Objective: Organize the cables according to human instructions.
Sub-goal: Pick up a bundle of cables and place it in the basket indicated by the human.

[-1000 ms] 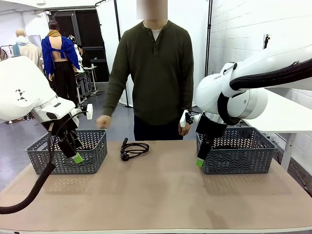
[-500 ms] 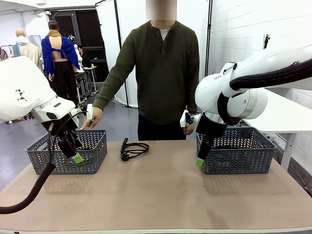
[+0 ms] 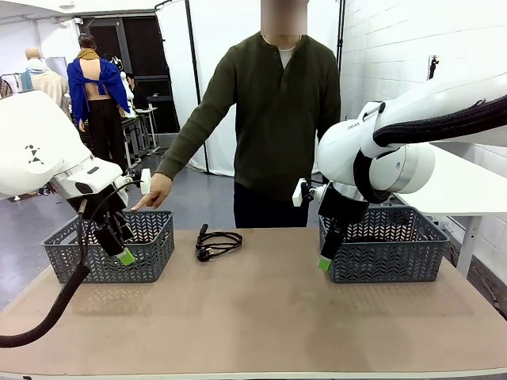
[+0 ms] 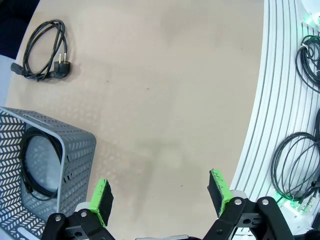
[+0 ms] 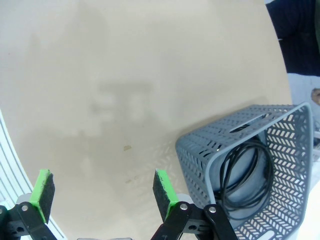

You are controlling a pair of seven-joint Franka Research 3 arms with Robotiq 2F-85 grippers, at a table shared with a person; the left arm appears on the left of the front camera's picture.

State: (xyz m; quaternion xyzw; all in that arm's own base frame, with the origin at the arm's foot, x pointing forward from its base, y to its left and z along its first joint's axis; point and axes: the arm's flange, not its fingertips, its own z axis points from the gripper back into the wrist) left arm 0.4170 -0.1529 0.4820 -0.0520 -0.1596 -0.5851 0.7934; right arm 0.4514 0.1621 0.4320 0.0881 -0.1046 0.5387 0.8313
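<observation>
On the table between the baskets, with both grippers spread and empty: best grip the cable across its bunched strands, then carry toward the basket the hand indicates.

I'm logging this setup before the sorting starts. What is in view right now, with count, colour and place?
Loose cable: one, black, coiled on the table between the baskets, toward the far edge.
Cable in left basket: one, black, coiled inside.
Cable in right basket: one, black, coiled inside.
Left basket: one, grey, perforated, on the table's left side.
Right basket: one, grey, perforated, on the table's right side.
Table: one, tan top.
Person's hand: one, stretched out above the left basket's far rim.
Left tool: black with green pads, open, holding nothing, hanging by the left basket.
Right tool: black with green pads, open, holding nothing, hanging by the right basket.
</observation>
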